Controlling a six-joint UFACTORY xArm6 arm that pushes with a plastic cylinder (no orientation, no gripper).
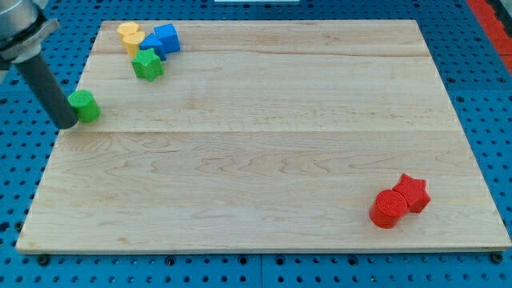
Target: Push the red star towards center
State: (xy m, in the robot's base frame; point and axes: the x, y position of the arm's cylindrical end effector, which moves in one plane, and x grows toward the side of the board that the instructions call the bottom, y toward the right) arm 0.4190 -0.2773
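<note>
The red star (414, 193) lies near the board's bottom right corner, touching a red cylinder (389, 208) at its lower left. My tip (67, 124) is at the board's left edge, far from the red star, right against the left side of a green block (85, 106). The rod rises from there to the view's top left.
A cluster sits at the board's top left: two yellow blocks (130, 37), two blue blocks (162, 39) and a green star (147, 64). The wooden board (264, 136) lies on a blue pegboard (488, 72).
</note>
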